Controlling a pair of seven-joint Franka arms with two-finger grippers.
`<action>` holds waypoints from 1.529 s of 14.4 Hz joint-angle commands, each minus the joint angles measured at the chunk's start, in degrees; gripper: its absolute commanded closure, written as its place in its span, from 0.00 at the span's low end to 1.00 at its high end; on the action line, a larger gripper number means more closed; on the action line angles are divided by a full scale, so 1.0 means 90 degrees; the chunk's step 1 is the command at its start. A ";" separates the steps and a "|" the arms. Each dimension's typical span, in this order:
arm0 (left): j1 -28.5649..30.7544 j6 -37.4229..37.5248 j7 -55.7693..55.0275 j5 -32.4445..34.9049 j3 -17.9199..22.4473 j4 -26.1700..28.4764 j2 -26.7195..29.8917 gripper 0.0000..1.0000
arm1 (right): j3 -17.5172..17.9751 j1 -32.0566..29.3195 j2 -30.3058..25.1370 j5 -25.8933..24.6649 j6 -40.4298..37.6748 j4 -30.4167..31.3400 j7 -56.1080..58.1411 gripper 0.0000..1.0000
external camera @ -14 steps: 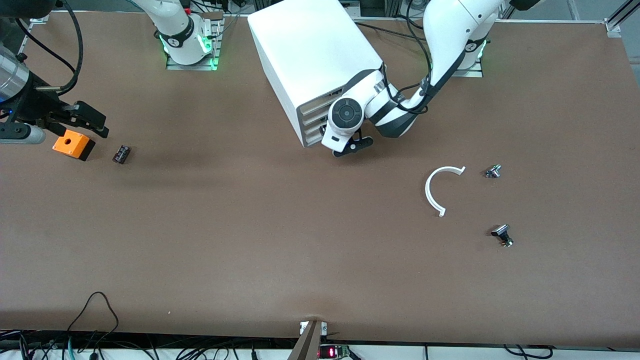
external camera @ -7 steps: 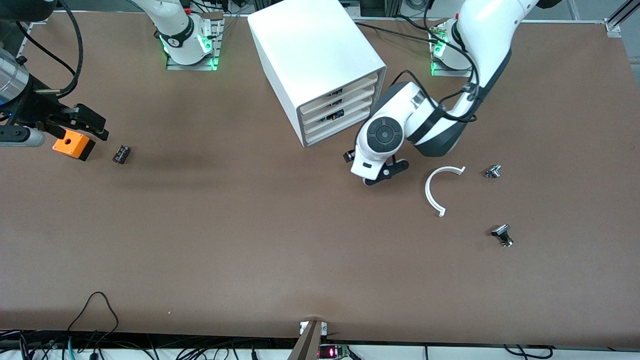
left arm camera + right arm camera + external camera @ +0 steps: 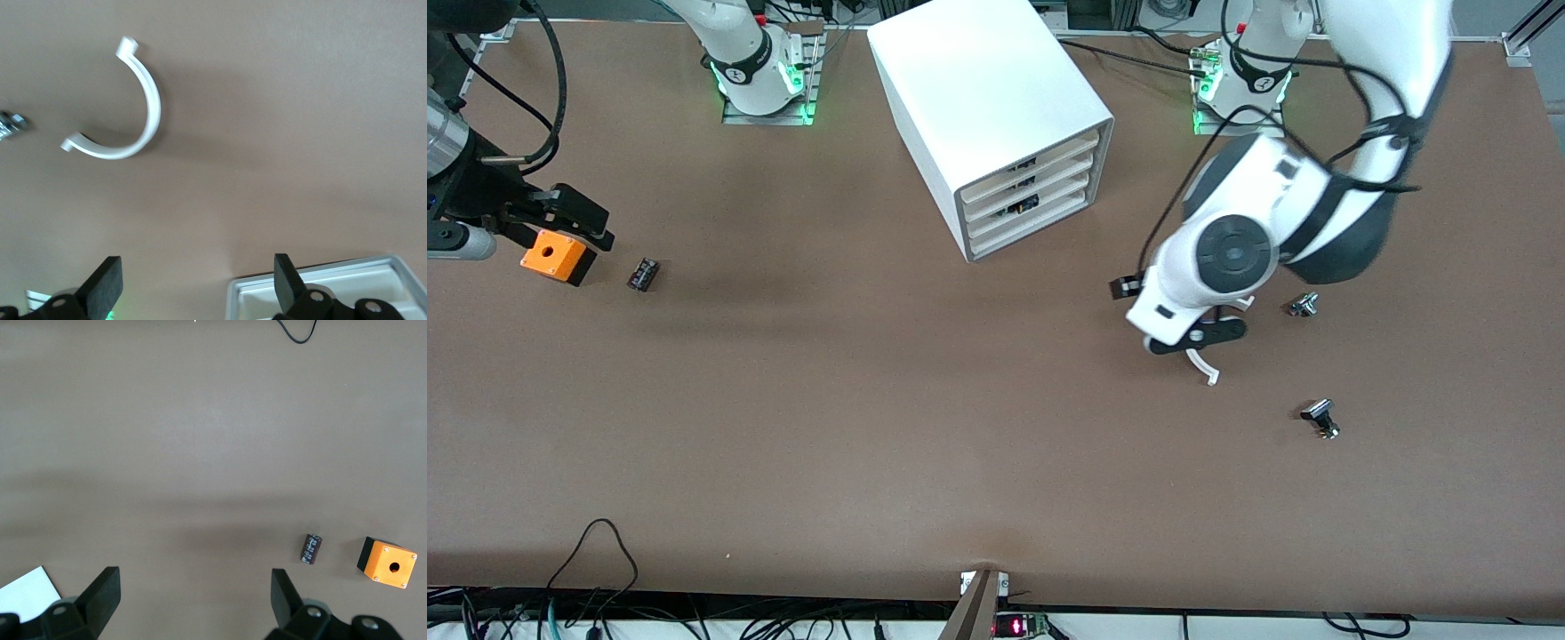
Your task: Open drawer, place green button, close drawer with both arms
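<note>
The white cabinet (image 3: 978, 98) stands near the robots' bases, and all four of its drawers look shut, the second-lowest drawer (image 3: 1049, 197) among them. The button is not in view. My left gripper (image 3: 1167, 315) is open and empty. It hangs over the table above a white C-shaped piece (image 3: 1199, 360); in the left wrist view the gripper (image 3: 197, 268) has bare table between its fingers. My right gripper (image 3: 578, 222) is open and empty, high over an orange box with a hole (image 3: 557, 256). In the right wrist view this gripper (image 3: 193, 588) also frames bare table.
A small dark cylinder (image 3: 643, 273) lies beside the orange box and shows in the right wrist view (image 3: 311, 548) next to that box (image 3: 387, 563). Two silver-black knobbed parts (image 3: 1304, 305) (image 3: 1320, 418) lie toward the left arm's end. The C-shaped piece (image 3: 137, 107) and the cabinet's corner (image 3: 320, 290) show in the left wrist view.
My left gripper has left the front of the cabinet's drawers and swung toward the left arm's end, now over the C-shaped piece. The right gripper has barely moved.
</note>
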State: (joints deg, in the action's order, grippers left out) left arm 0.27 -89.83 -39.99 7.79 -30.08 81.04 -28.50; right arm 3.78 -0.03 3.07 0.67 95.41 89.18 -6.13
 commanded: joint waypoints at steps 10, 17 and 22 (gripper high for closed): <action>-0.0840 0.0089 0.4980 -0.0865 0.3487 0.1191 0.2999 0.00 | 0.0078 -0.0056 0.0196 0.0013 -0.0035 -0.0211 -0.0022 0.00; -0.0792 -0.0392 0.4970 -0.0758 0.3489 0.1554 0.3510 0.00 | 0.0078 -0.0056 0.0196 0.0013 -0.0025 -0.0211 -0.0041 0.00; -0.0734 -0.0067 0.4970 -0.0758 0.3509 0.1348 0.3382 0.00 | 0.0078 -0.0056 0.0187 0.0013 -0.0025 -0.0211 -0.0041 0.00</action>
State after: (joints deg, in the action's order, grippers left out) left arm -6.34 -91.81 3.87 0.76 1.03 95.21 3.01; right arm 3.83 -0.01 4.13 0.67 95.57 88.76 -6.16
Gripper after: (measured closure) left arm 0.000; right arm 0.000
